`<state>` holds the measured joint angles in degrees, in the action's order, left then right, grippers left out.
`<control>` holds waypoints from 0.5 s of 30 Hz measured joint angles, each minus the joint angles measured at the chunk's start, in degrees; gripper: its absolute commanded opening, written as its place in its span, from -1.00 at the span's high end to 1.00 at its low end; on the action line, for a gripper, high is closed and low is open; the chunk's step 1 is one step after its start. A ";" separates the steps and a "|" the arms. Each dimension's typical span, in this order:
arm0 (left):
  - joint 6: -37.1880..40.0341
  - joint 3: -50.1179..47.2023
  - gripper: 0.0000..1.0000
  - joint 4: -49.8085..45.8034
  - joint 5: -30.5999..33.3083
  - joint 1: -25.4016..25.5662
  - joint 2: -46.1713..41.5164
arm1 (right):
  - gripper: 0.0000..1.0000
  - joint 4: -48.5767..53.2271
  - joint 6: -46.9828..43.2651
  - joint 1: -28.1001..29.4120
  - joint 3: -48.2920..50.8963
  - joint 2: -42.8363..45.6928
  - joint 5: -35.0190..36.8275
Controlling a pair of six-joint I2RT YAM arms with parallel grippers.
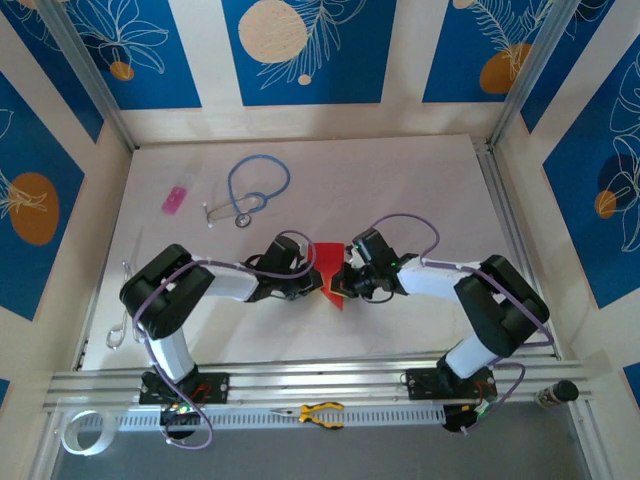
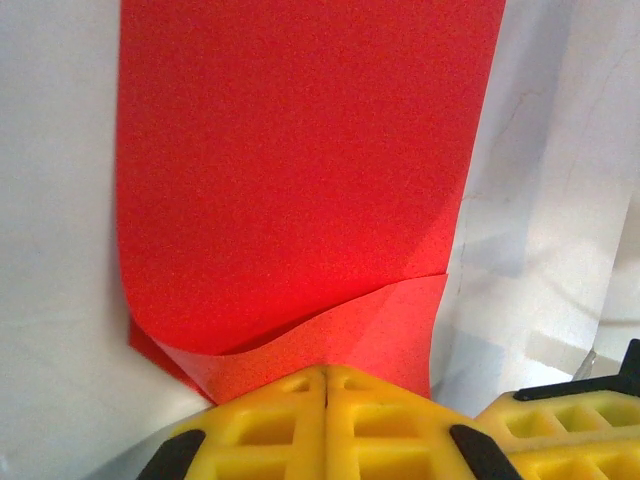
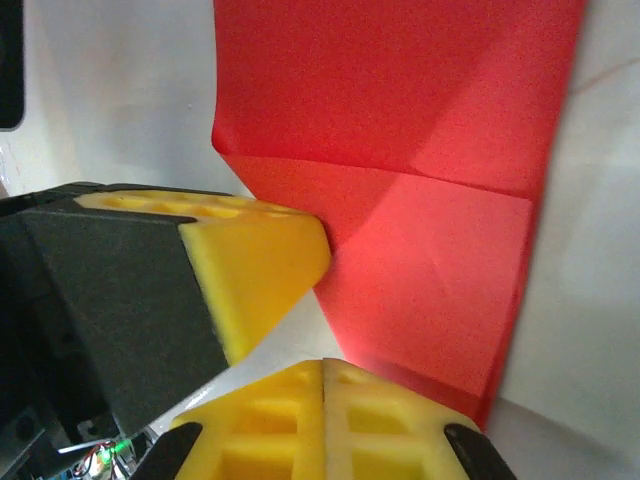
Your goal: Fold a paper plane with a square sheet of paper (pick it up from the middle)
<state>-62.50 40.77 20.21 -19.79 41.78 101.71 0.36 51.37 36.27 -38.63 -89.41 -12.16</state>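
from above, the red paper [image 1: 328, 262] lies in the middle of the worktop [image 1: 420, 190] between the two arms. it is creased into a narrowing shape, so i'd say the folding is partway and no plane is finished. the left fingers [image 1: 308, 282] and right fingers [image 1: 346, 284] meet at its near end. a stethoscope [image 1: 250, 190], a small pink thing [image 1: 175, 199], pliers [image 1: 320, 412] and a roll of tape [image 1: 85, 432] lie loose. none is a container, and nothing holds anything.

from the left wrist, the left fingers [image 2: 325, 378] are clenched tight, their tips at the paper's [image 2: 300, 180] near edge, where a flap curls up unpressed. i cannot tell whether they pinch it.

from the right wrist, the right fingers [image 3: 322, 372] are clenched too, and one of the left fingers [image 3: 255, 255] presses on a crease of the paper [image 3: 400, 130].

next, i'd guess the curled flap needs flattening along its crease while the other arm pins the sheet from sliding.
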 measured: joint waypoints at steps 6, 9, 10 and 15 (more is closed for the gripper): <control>0.00 0.00 1.00 0.02 -0.04 0.00 0.00 | 0.97 0.09 0.20 0.15 -0.04 -2.71 0.46; 0.11 0.15 1.00 -0.09 -0.02 0.00 0.00 | 0.98 0.39 0.17 0.15 0.00 -3.76 0.70; 0.55 0.44 1.00 -0.42 0.04 0.00 0.00 | 0.98 0.48 0.13 0.20 0.00 -3.76 0.85; 3.58 3.04 1.00 -4.55 1.22 0.04 0.00 | 0.98 0.48 -0.31 0.48 0.00 -3.72 1.38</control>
<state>-58.92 43.81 15.66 -18.57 41.82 101.71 0.84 51.07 36.75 -38.63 -93.12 -10.79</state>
